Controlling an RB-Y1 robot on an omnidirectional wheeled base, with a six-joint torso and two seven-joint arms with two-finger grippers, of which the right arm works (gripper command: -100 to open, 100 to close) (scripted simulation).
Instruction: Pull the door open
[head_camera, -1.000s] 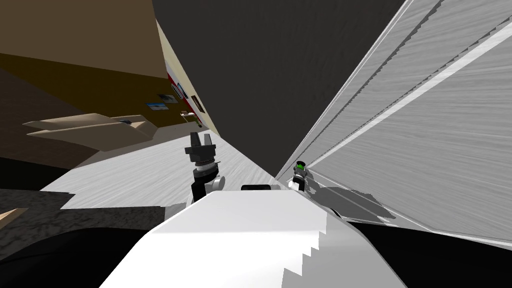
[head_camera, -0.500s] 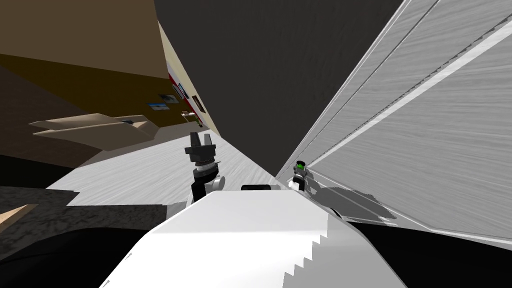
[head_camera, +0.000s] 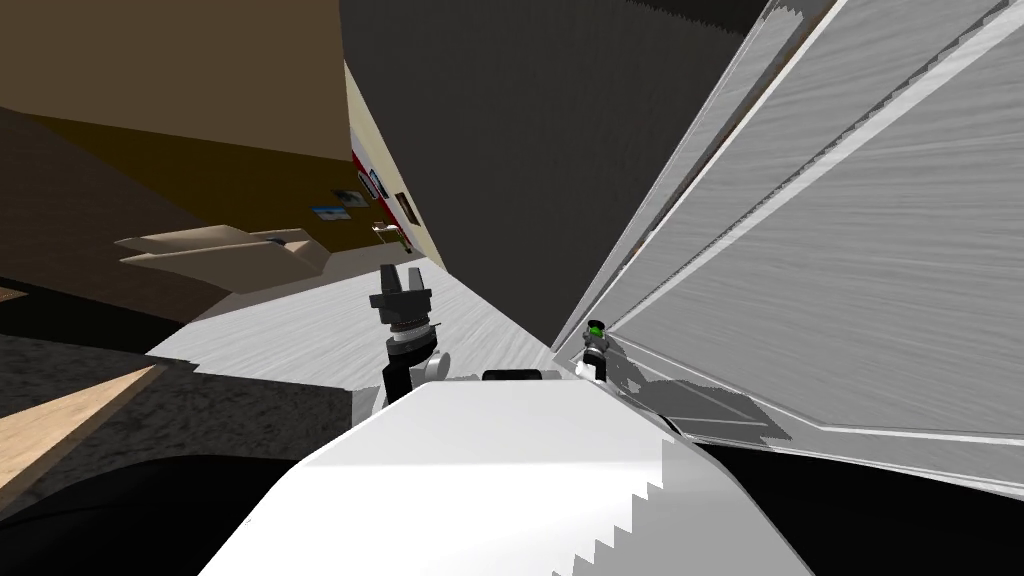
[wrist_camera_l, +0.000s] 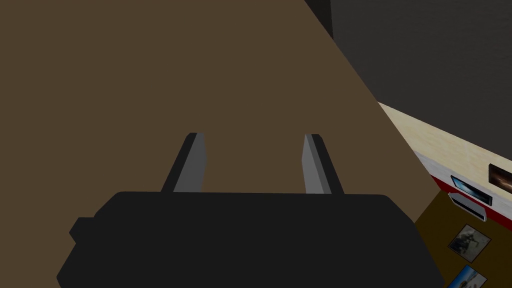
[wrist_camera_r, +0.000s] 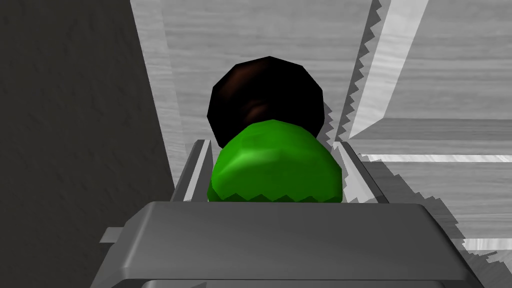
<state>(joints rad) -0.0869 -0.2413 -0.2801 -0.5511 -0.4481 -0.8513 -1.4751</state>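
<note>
The knob (wrist_camera_r: 276, 167) on the door (head_camera: 850, 280), at the robot's right, lies between the right gripper's (wrist_camera_r: 272, 145) fingers (wrist_camera_r: 195, 170).

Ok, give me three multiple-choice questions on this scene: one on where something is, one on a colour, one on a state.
1. Where is the knob? A, between the fingers of the right pincer. B, on a shelf. C, in a drawer.
2. What colour is the knob? A, red. B, green. C, blue.
3. How is the left pincer? A, open, holding nothing. B, shut on the knob. C, shut on a cup.
Answers: 1 A, the right wrist view shows both fingers against its sides. 2 B, it is bright green against the grey door. 3 A, its fingers stand apart with nothing between them.
</note>
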